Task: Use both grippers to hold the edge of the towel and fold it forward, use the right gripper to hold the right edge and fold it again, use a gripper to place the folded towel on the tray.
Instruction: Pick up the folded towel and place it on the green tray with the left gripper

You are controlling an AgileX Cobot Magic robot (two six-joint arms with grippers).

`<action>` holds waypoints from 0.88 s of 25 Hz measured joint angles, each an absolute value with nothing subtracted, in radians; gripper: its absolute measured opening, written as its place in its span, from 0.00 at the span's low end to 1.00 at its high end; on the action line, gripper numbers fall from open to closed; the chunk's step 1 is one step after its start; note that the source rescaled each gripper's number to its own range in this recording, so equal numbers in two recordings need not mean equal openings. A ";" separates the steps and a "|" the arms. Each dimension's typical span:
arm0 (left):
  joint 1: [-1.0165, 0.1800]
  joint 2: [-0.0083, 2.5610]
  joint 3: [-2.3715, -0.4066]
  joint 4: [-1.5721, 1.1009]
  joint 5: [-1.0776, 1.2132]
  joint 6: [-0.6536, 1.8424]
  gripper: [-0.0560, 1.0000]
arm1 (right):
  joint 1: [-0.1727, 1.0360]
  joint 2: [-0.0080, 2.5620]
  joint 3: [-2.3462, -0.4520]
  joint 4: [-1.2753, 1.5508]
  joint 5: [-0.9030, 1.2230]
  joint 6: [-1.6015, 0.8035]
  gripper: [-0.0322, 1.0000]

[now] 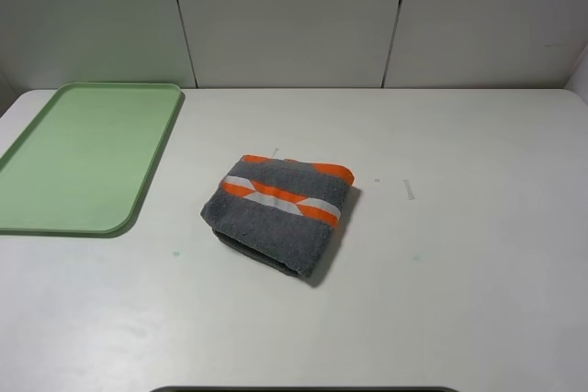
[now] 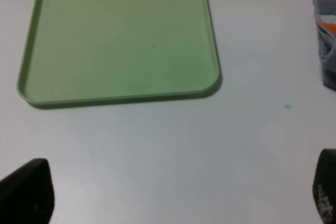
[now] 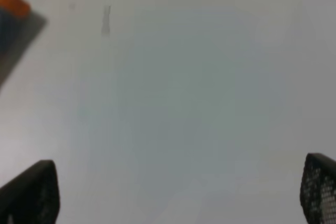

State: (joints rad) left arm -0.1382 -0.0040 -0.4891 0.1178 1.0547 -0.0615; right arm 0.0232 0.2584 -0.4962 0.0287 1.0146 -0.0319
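The towel (image 1: 278, 213) lies folded into a compact grey bundle just left of the middle of the exterior frame, resting on the white table (image 1: 459, 227), with its orange-and-white band running across its upper part. The green tray (image 1: 83, 158) sits at the upper left of that frame, well apart from the towel and with nothing on it. Neither arm shows in the exterior view. The left gripper (image 2: 176, 192) hangs over bare table near the tray's corner, its two black fingers (image 2: 26, 192) spread wide and holding nothing; only a sliver of the towel shows at the edge of its view, far from both fingers. The right gripper (image 3: 174, 190) is likewise spread wide over bare table, the towel's blurred corner well clear of it.
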 joint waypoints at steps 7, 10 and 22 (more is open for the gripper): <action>-0.138 -0.004 -0.489 0.118 1.055 -0.061 1.00 | -0.002 0.030 -0.496 0.029 1.016 -0.045 1.00; -0.138 -0.004 -0.489 0.118 1.055 -0.061 1.00 | -0.011 -0.005 -0.494 0.025 1.017 -0.048 1.00; -0.138 -0.004 -0.489 0.118 1.055 -0.061 1.00 | -0.023 -0.007 -0.491 0.021 1.017 -0.052 1.00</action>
